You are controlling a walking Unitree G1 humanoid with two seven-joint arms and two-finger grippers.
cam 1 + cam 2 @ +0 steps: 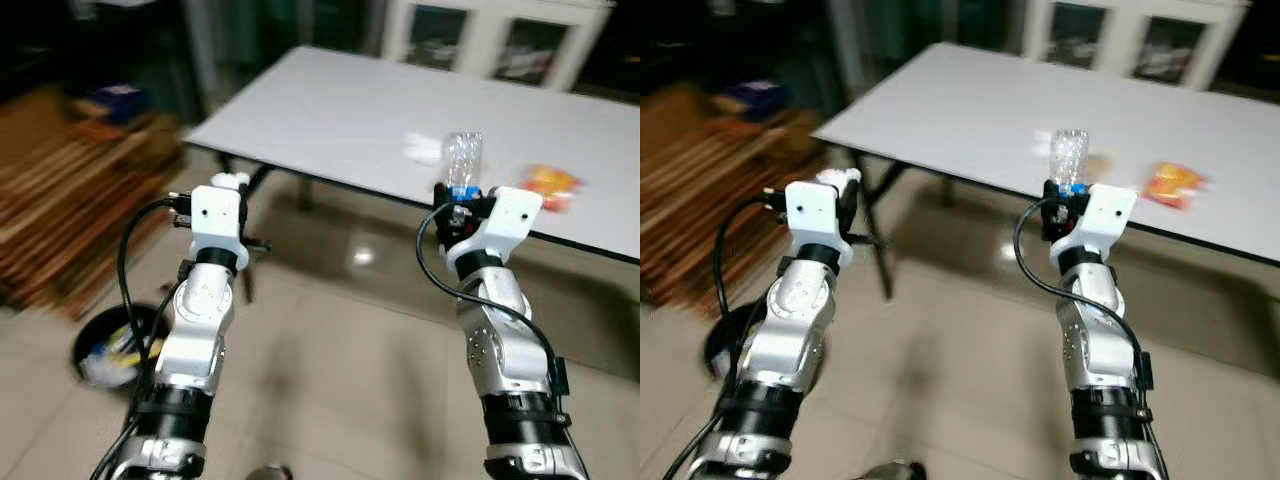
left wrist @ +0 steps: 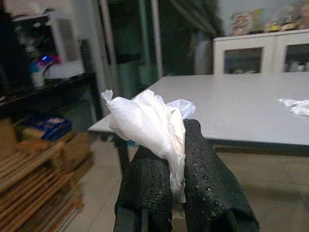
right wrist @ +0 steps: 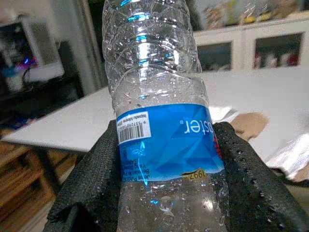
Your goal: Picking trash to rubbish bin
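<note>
The right gripper (image 3: 166,174) clamps its fingers (image 3: 89,183) around a clear plastic water bottle (image 3: 159,121) with a blue label, held upside down before the white worktop (image 1: 350,110). The left gripper (image 2: 176,169) pinches crumpled white tissue (image 2: 145,121) above the tiled floor (image 1: 340,340).

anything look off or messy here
Litter remains on the white table: an orange snack wrapper by its near edge and a crumpled white scrap. The bottle in the right gripper is held upside down, label inverted. The left gripper pinches a crumpled tissue.
</note>
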